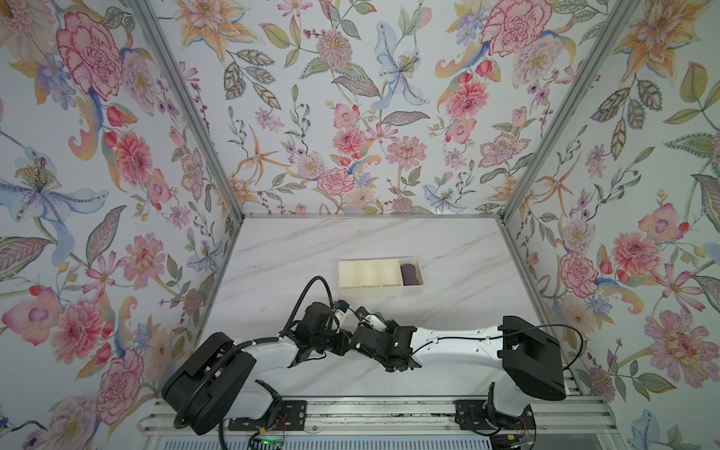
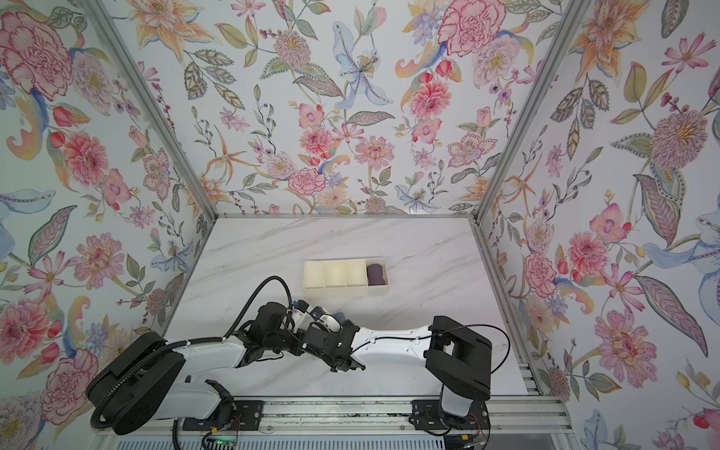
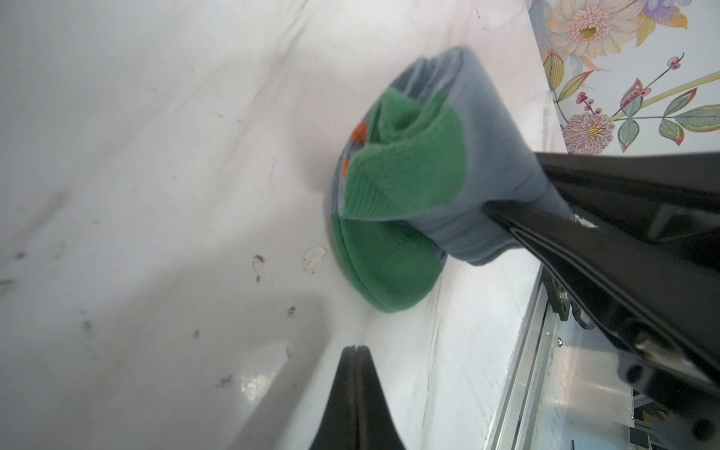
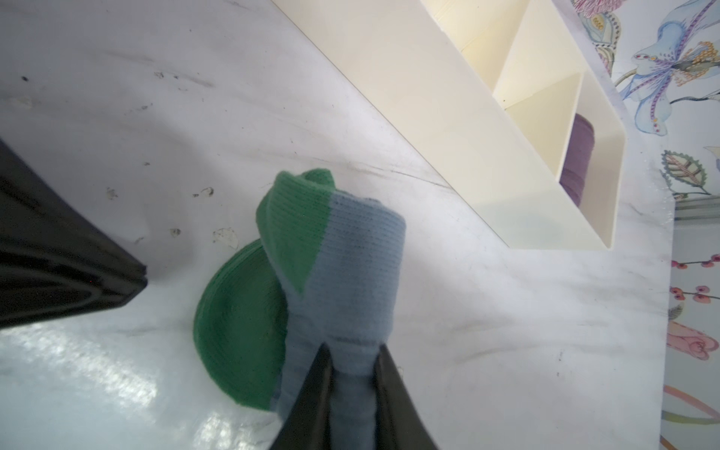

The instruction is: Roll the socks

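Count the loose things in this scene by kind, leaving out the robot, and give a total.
Sock bundles: 2, the blue-grey socks and the dark purple bundle
Divided tray: 1
Total: 3

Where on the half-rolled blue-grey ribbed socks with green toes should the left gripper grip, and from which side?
Probably the thick rolled body of the socks, pinched across from the green spiral end, opposite the right gripper clamping the blue-grey tail. The left gripper is shut, so it must open first.
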